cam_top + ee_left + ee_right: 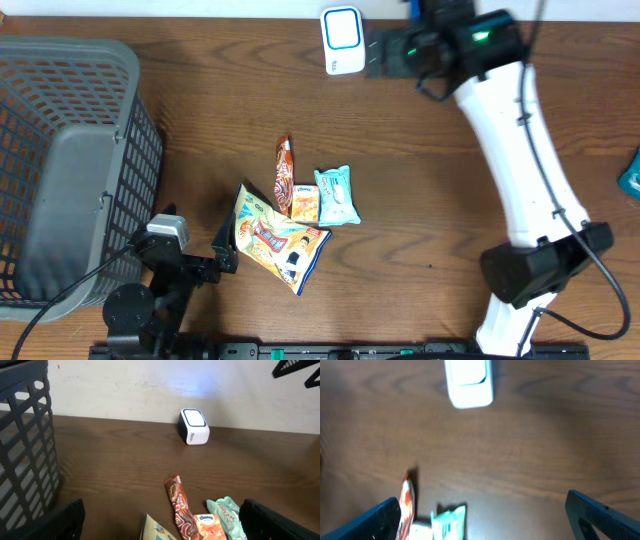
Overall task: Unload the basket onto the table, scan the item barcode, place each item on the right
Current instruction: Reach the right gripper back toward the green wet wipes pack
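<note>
The dark brown wooden table (430, 170) carries a grey mesh basket (60, 150) at its left end and a small white scanner (341, 40) with a blue-rimmed face near the far edge. Toward the middle, four packets lie bunched together and touching: a long brown-orange wrapper (284, 172), a mint-green packet (337, 195), a small orange-and-white packet (305, 206) between them, and a larger yellow bag (272, 238) on the near side. A teal object (631, 178) shows at the right edge, cut off by the frame.
</note>
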`<state>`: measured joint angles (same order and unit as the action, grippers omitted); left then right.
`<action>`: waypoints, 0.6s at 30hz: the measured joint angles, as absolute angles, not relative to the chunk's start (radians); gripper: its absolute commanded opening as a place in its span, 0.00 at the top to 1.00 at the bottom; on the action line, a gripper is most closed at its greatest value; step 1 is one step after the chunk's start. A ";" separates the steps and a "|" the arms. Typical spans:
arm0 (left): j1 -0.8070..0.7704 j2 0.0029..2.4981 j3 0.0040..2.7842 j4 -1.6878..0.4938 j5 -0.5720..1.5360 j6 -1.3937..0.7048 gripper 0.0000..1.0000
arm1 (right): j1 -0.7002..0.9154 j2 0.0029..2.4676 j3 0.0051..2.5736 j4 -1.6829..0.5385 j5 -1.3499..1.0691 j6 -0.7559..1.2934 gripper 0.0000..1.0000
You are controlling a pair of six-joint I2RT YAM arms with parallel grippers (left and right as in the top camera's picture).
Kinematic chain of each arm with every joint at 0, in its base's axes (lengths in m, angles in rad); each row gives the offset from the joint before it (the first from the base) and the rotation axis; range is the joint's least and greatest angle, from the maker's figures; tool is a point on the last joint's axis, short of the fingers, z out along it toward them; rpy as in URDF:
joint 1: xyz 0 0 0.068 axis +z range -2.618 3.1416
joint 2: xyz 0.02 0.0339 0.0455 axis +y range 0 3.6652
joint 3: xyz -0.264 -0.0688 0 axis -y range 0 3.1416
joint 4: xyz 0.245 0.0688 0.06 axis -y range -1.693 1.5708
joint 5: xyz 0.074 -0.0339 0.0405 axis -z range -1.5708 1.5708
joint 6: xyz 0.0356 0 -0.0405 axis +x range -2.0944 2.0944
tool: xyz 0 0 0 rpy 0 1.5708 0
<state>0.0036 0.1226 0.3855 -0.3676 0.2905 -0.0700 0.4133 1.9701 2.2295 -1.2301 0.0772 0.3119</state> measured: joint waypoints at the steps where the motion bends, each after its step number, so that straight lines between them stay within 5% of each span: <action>1: 0.004 0.123 0.385 -0.367 0.290 -0.070 0.02 | 0.440 1.970 2.229 -1.243 0.094 0.312 0.01; 16: 0.004 0.123 0.385 -0.368 0.290 -0.070 0.02 | 0.619 1.980 1.828 -1.170 0.151 0.312 0.01; 18: 0.004 0.123 0.385 -0.367 0.290 -0.070 0.02 | 0.628 1.987 1.788 -1.169 0.143 0.311 0.08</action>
